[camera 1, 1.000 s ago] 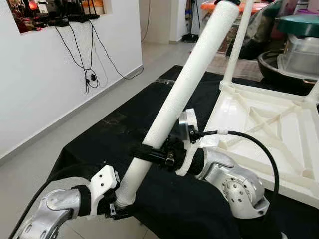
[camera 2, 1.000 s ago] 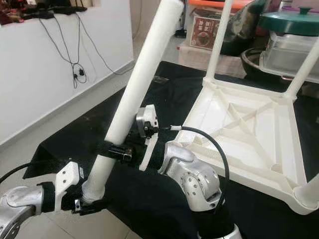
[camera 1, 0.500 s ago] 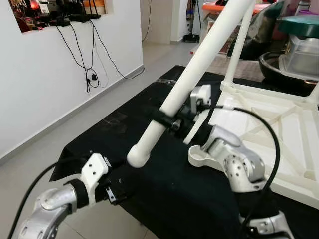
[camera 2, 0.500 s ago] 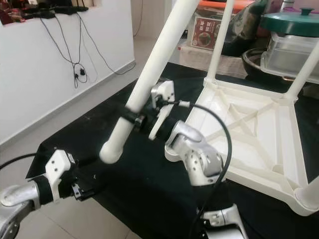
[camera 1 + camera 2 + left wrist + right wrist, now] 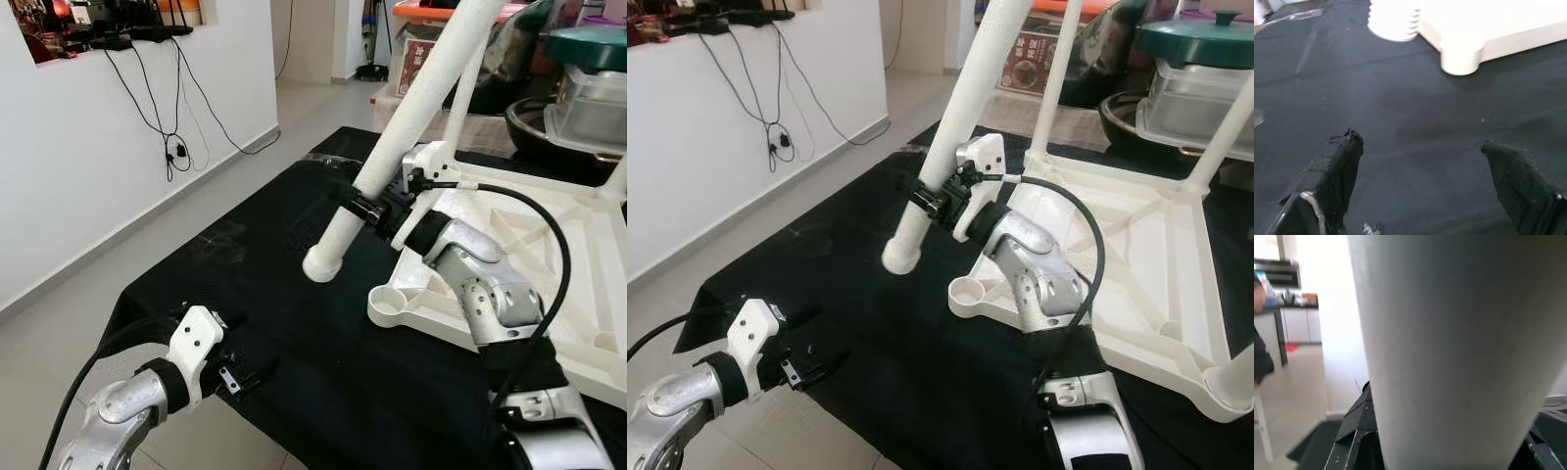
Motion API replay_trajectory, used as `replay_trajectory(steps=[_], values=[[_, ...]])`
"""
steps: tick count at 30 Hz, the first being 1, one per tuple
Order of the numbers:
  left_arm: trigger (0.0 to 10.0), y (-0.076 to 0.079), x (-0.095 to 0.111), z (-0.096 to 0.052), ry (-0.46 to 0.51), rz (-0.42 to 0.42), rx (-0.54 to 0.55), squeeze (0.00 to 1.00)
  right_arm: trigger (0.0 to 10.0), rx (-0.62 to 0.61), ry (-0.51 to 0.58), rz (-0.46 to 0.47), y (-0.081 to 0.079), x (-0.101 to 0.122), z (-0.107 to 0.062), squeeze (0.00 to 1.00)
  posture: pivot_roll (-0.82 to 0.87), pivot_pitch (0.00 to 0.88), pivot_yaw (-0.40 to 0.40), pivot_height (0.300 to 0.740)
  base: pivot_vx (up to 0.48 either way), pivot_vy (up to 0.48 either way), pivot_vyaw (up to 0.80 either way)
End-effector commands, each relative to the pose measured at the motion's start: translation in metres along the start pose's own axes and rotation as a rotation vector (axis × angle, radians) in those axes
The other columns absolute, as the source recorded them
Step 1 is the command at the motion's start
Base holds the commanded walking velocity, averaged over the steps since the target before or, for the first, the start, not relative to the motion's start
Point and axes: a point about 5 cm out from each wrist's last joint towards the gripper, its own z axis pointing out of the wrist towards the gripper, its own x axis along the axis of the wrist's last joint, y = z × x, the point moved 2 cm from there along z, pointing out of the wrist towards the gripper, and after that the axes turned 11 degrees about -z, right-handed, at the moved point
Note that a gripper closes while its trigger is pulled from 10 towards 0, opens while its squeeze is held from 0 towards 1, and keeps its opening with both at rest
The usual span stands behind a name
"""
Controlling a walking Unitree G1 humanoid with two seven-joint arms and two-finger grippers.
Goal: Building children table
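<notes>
A long white table leg slants up to the right, and my right gripper is shut on its lower part. Its threaded lower end hangs in the air, up and left of the empty round corner socket of the upturned white tabletop. In the right wrist view the leg sits between the black fingers. My left gripper is open and holds nothing, low over the black cloth near its front left edge. Ahead of it are the socket and the leg's ribbed end.
Two white legs stand fitted at the tabletop's far corners. A white wall with hanging cables runs along the left, with bare floor beside the cloth. Pots and containers crowd the back right.
My left gripper let go of the leg's lower end and stayed low over the cloth. The right gripper carried the leg away and to the right, bringing its end close to the corner socket.
</notes>
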Motion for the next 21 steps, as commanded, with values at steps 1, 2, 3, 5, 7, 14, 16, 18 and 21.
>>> replay_trajectory(steps=[1,2,3,5,7,14,16,18,21], values=[[10.0,0.0,-0.004,-0.002,-0.008,-0.001,0.019,0.0,0.0,0.032,0.005,-0.051,0.002,0.005,0.002,0.0,0.08,0.0,-0.015,0.74,0.0,0.0,0.0],[10.0,0.0,-0.005,-0.002,-0.009,-0.002,0.025,0.0,0.0,0.049,-0.008,-0.07,0.004,0.005,0.0,0.0,0.08,0.0,-0.016,0.74,0.0,0.0,0.0],[10.0,0.0,-0.005,-0.002,-0.01,-0.003,0.028,0.0,0.0,0.06,-0.016,-0.082,0.005,0.004,-0.002,0.0,0.08,0.0,-0.016,0.74,0.0,0.0,0.0],[10.0,0.0,-0.006,-0.002,-0.01,-0.003,0.029,0.0,0.0,0.066,-0.021,-0.09,0.006,0.004,-0.003,0.0,0.08,0.0,-0.016,0.74,0.0,0.0,0.0],[10.0,0.0,-0.007,0.0,-0.008,-0.001,0.041,0.0,0.0,0.105,-0.048,-0.134,0.01,0.002,-0.007,0.0,0.08,0.0,-0.015,0.74,0.0,0.0,0.0],[10.0,0.001,-0.007,0.002,-0.001,-0.001,0.052,0.0,0.0,0.193,-0.106,-0.197,0.015,-0.001,-0.015,0.0,0.07,0.0,-0.014,0.74,0.0,0.0,0.0],[10.0,0.0,-0.007,0.002,0.003,-0.001,0.059,0.0,0.0,0.221,-0.12,-0.208,0.014,-0.001,-0.016,0.0,0.07,0.0,-0.017,0.74,0.0,0.0,0.0],[10.0,0.0,-0.007,0.002,0.005,-0.003,0.065,0.0,0.0,0.244,-0.14,-0.221,0.015,-0.003,-0.019,0.0,0.08,0.0,-0.02,0.74,0.0,0.0,0.0],[10.0,0.001,-0.007,0.002,0.007,-0.006,0.067,0.0,0.0,0.265,-0.163,-0.233,0.016,-0.005,-0.022,0.0,0.08,0.0,-0.023,0.74,0.0,0.0,0.0]])
